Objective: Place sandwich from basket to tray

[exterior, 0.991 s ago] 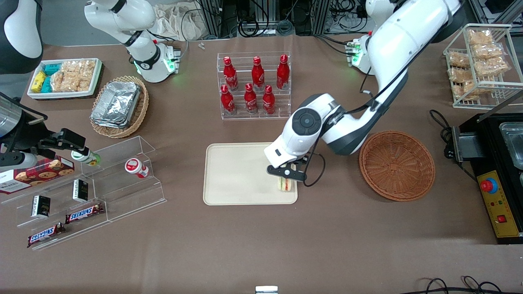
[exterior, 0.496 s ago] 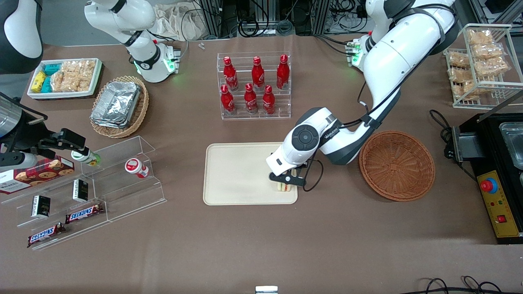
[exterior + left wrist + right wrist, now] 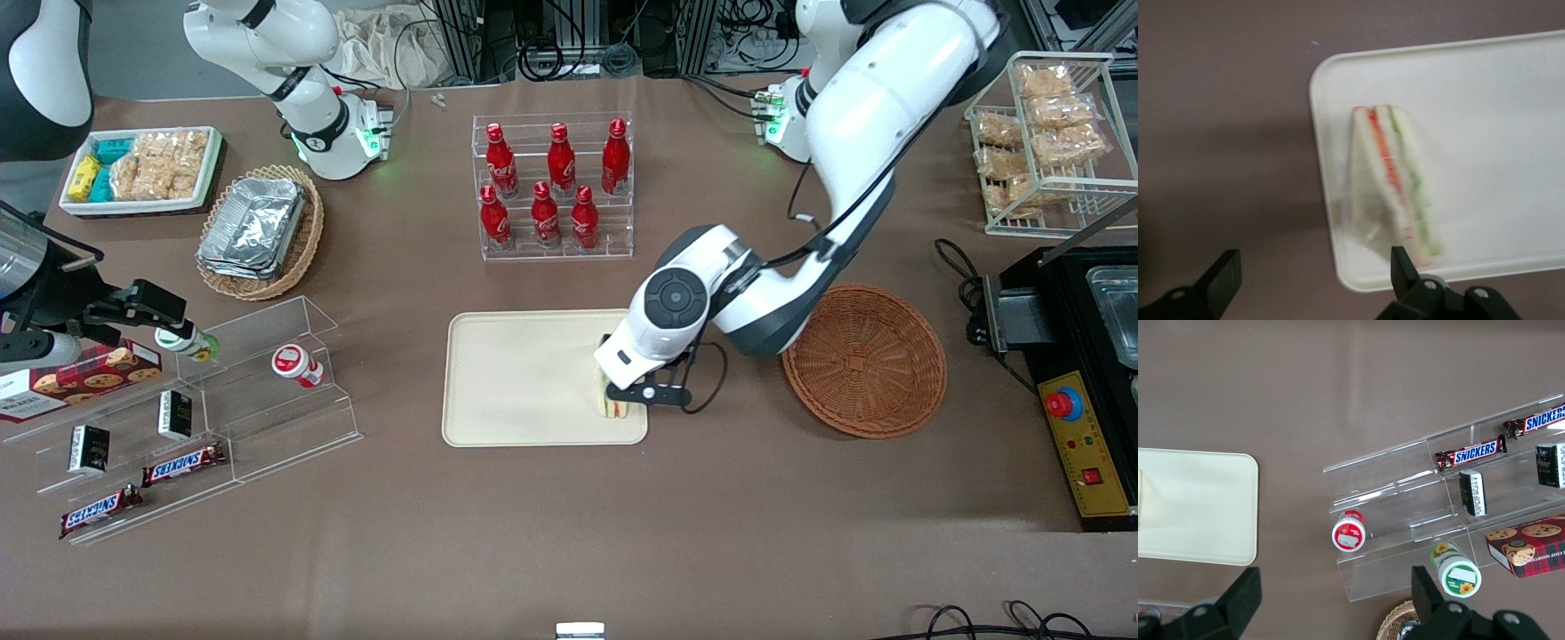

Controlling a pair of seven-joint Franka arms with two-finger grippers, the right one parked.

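I see the sandwich (image 3: 607,402) lying on the cream tray (image 3: 520,378), in the tray's corner nearest the front camera at the working arm's end. Wrist cam confirms: sandwich (image 3: 1395,180) flat on the tray (image 3: 1498,120), clear wrap visible around it, red and green filling lines showing, close to the rim at a rounded corner. The pale bread wedge sits fully inside the rim.

Gripper (image 3: 642,393) hangs just above the sandwich, over the tray edge toward the basket. In the wrist view the fingers (image 3: 1403,265) are spread wide, one tip over the bare table, the other over the tray rim, nothing between them and no contact with the sandwich. So jaws apart, sandwich released.

The reddish-brown wicker basket (image 3: 863,359) sits on the table toward the working arm's end, beside the tray, with nothing in it that I can see. The arm's elbow overlaps the basket's rim in the front view.

Farther from the front camera than the tray: clear rack of red cola bottles (image 3: 553,187). Toward the parked arm's end: tan wicker basket with foil trays (image 3: 259,229), white tray of snack packets (image 3: 142,169), and an acrylic display shelf (image 3: 204,418) with Snickers bars (image 3: 182,462). Wire rack of snack bags (image 3: 1049,133) is at the working arm's end
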